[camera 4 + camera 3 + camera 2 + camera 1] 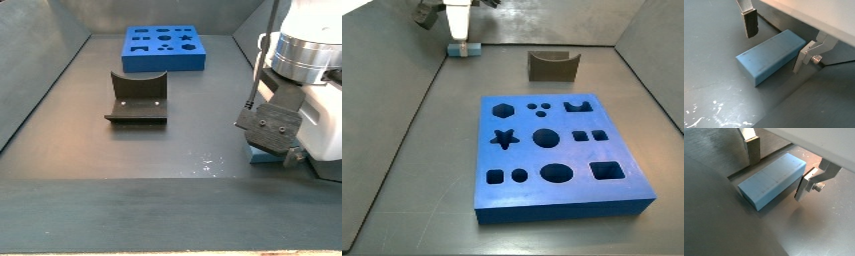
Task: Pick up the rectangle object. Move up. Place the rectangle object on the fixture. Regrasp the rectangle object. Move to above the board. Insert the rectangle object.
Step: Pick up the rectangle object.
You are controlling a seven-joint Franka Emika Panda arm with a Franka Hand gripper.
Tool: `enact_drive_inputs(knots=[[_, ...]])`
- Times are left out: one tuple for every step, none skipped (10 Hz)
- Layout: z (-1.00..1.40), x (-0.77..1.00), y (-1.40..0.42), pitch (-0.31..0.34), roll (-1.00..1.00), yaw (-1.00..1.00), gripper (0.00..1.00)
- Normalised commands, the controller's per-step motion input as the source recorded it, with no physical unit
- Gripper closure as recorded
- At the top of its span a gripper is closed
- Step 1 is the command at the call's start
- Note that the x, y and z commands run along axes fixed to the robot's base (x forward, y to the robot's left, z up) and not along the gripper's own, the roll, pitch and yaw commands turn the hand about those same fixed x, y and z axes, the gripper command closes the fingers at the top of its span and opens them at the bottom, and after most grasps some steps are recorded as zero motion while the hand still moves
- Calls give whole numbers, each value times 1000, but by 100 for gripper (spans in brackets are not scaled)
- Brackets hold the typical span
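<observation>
- At the floor's edge close to a wall, the rectangle object [771, 181] lies flat, and the gripper [777, 170] straddles it with its jaws wide; in both wrist views one finger [749, 22] stands clear of the block while the other sits just beside its long face.
- The fixture [552, 65] stands well apart, with nothing between it and the board [556, 150].
- In a side view the arm's body hides most of the block [267, 155]; only a blue corner shows.
- Whether the nearer pad touches the block cannot be told.
</observation>
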Motion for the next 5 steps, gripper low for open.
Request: enact_drive_inputs(knots=[[-717, 77, -31, 103, 0, 0, 0], [0, 0, 0, 0, 31, 0, 0], [0, 0, 0, 17, 0, 0, 0], [0, 60, 0, 89, 0, 0, 0], [-46, 177, 200, 214, -274, 0, 0]])
